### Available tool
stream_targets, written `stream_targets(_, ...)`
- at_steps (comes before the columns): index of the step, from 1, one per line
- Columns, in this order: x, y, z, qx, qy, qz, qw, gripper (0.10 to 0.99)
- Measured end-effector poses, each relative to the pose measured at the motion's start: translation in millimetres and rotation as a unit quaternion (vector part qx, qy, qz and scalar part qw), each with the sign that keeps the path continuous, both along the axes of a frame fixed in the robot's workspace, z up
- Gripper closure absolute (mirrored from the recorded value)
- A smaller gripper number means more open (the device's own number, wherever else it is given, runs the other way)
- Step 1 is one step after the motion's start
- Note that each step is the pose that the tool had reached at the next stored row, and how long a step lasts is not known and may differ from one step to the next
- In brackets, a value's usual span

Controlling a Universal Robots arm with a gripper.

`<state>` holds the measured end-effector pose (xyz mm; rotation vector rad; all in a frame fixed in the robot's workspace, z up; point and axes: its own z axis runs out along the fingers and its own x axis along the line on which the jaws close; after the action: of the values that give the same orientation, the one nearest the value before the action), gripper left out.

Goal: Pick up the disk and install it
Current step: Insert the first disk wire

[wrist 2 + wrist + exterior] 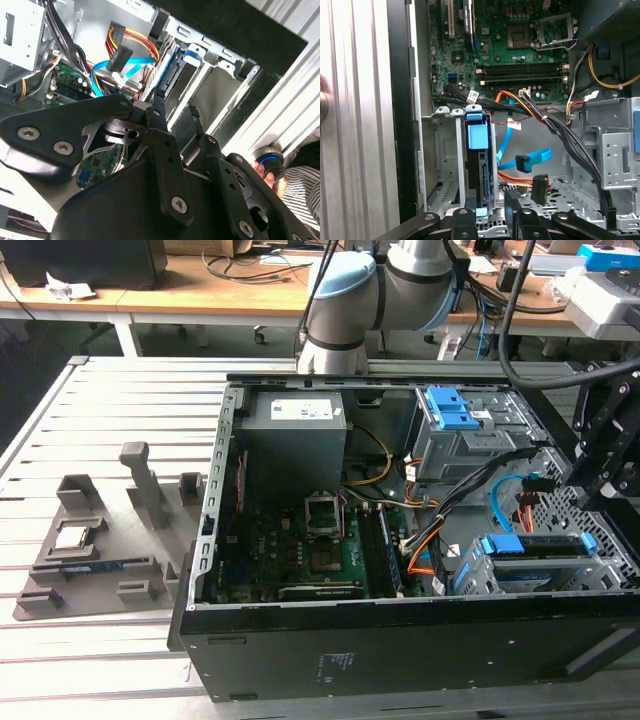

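The black linkage gripper is cut off by the lower edge of the first wrist view; fingertip spacing cannot be determined. In the second wrist view, its black metal housing hides most of the green motherboard. The blue-framed silver disk stands edge-on in its grey metal bay; its label is hidden.
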<state>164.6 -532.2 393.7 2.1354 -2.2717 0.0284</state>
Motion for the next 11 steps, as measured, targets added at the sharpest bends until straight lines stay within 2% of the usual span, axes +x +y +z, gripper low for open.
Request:
stream_targets(2, 3.8, 2.0, 0.0, -0.0005, 0.0000, 0.000, 1.0000, 0.725)
stream_targets(4, 8.6, 8.2, -0.1, -0.0022, 0.0001, 0.000, 1.0000, 0.725)
stream_targets(8, 12.3, 18.9, 0.0, -0.0047, 0.0000, 0.000, 1.0000, 0.725)
stream_targets(11, 13.6, 32.4, 0.0, -0.0065, 0.0000, 0.000, 1.0000, 0.725)
